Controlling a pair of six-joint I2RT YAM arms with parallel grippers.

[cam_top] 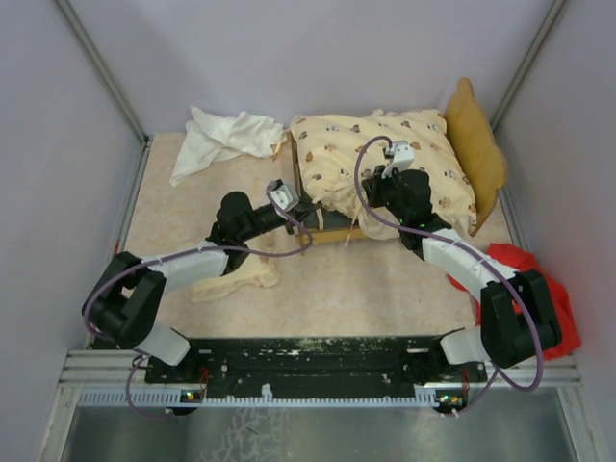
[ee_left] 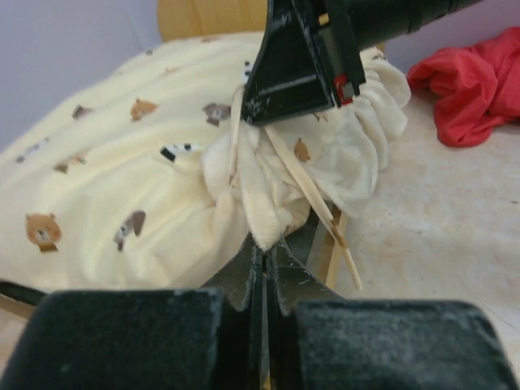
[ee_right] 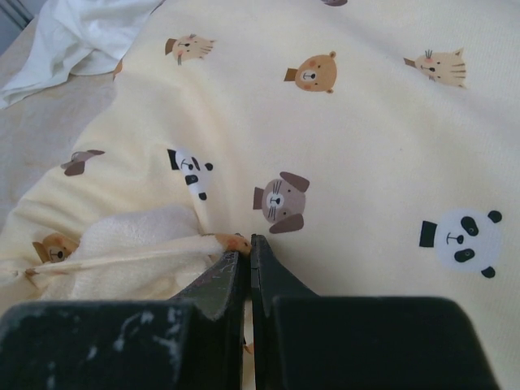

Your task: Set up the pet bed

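The cushion (cam_top: pixel 385 154) lies on the bed frame (cam_top: pixel 332 234) at the back right of the desk (cam_top: pixel 385 289), puffed up and overhanging the near rail. Its right end leans on the wavy headboard (cam_top: pixel 478 144). The near-left corner is bunched into a wad, with thin ties (ee_left: pixel 313 191) trailing out of it.

The left pincer (ee_left: pixel 262 252) is closed, with a point of that bunched cream fabric caught between its tips at the frame's near-left corner. The right pincer (ee_right: pixel 249 244) is also closed, low on the cushion top just beside the wad, and the end of a tie runs into its tips. Whether it grips the tie alone or also a fold of the cover, I cannot tell.

The step in hand appears to be seating the cushion flat inside the frame. To do it well, the two grips should draw the corner outward and down so the wad opens out. They should pull evenly, since the frame looks light and could slide or tip. The ties should be tucked inside the rail, not left hanging.

As a container, the frame holds only the cushion. The small cream pillow (cam_top: pixel 239 279) lies on the desk near the left arm, outside the bed. A white cloth (cam_top: pixel 226 140) sits crumpled beyond the frame's left end, and a red cloth (cam_top: pixel 510 258) lies by the right arm.
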